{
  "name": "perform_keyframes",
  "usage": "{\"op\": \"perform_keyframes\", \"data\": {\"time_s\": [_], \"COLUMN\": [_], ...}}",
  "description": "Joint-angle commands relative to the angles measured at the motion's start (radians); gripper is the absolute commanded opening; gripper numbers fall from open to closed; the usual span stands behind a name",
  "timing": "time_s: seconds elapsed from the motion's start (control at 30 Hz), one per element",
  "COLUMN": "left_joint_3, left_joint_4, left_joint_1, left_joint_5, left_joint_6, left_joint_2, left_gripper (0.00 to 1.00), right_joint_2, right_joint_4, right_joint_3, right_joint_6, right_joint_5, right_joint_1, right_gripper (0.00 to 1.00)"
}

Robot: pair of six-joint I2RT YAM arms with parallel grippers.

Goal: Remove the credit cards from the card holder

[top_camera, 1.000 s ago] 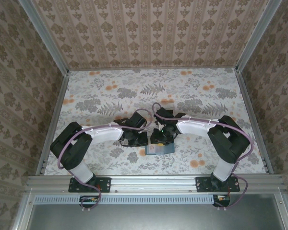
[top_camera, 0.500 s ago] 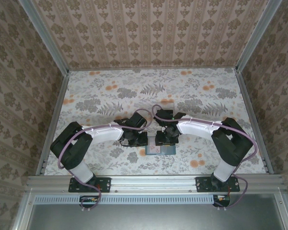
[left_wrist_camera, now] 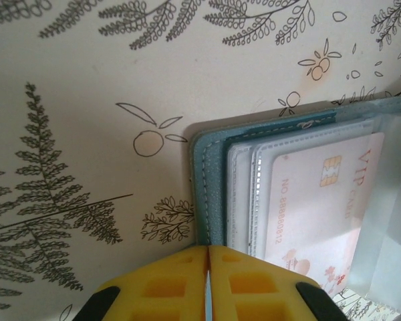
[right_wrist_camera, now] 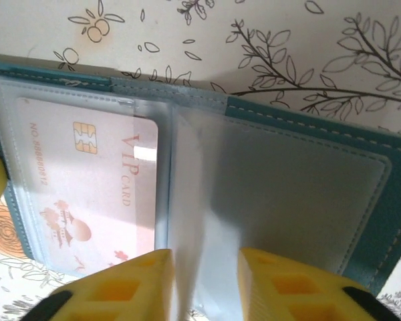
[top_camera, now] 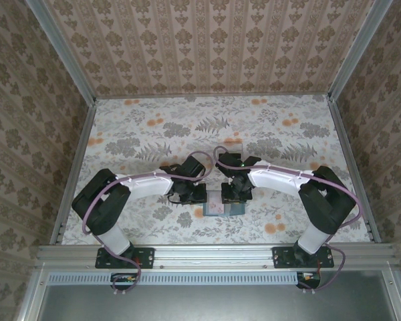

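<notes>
- Card holder (top_camera: 225, 208): dark teal, lying opened flat on the table (top_camera: 154, 134), close to the front edge and between my two wrists.
- My left gripper (left_wrist_camera: 207, 284): clenched, with the yellow pads pressed together right at the card holder's left edge. A thin pale-blue sliver shows in the seam between the pads. I cannot tell whether it is holder material.
- My right gripper (right_wrist_camera: 204, 281): released, with the pads apart and straddling a clear sleeve (right_wrist_camera: 200, 200) that stands up from the holder's spine. The sleeve sits in the gap and neither pad is pressed onto it.
- Credit card (right_wrist_camera: 87, 174): pinkish-white with a gold chip and "VIP CARD" lettering. It is seated inside a transparent pocket on one half of the holder. In the left wrist view, the raised sleeve overlaps its far edge.
- Other half of the holder: grey-blue pocket with pale stitching, seen through the sleeve.
- Arms, top view: both elbows are out and the forearms are angled inward. My left wrist is at the holder's left end and my right wrist is over its upper edge.
- Table cover: pale fern and flower print. The walls (top_camera: 214, 40) are papered in a brown pattern.
</notes>
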Motion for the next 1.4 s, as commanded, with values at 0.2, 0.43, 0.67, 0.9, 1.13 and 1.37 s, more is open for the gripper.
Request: {"op": "perform_keyframes", "data": {"time_s": [0.2, 0.43, 0.67, 0.9, 1.13, 1.37], "left_joint_3": [0.02, 0.017, 0.002, -0.006, -0.007, -0.011], "left_joint_4": [-0.03, -0.029, -0.03, -0.031, -0.032, -0.034], "left_joint_1": [0.002, 0.001, 0.002, 0.001, 0.002, 0.002], "left_joint_5": [0.006, 0.01, 0.006, 0.007, 0.007, 0.007], "left_joint_6": [0.016, 0.015, 0.013, 0.01, 0.01, 0.012], "left_joint_2": [0.032, 0.033, 0.027, 0.024, 0.027, 0.026], "left_gripper": [0.1, 0.1, 0.1, 0.1, 0.1, 0.1], "right_joint_2": [-0.056, -0.05, -0.025, -0.003, -0.001, -0.005], "right_joint_4": [0.005, -0.022, -0.076, -0.075, -0.092, -0.103], "right_joint_3": [0.011, 0.011, 0.016, 0.001, -0.013, -0.032], "right_joint_6": [-0.008, -0.021, -0.047, -0.06, -0.059, -0.06], "right_joint_5": [-0.039, -0.002, 0.081, 0.128, 0.173, 0.204], "right_joint_1": [0.003, 0.001, -0.004, -0.009, -0.01, -0.012], "right_gripper": [0.11, 0.08, 0.08, 0.1, 0.22, 0.29]}}
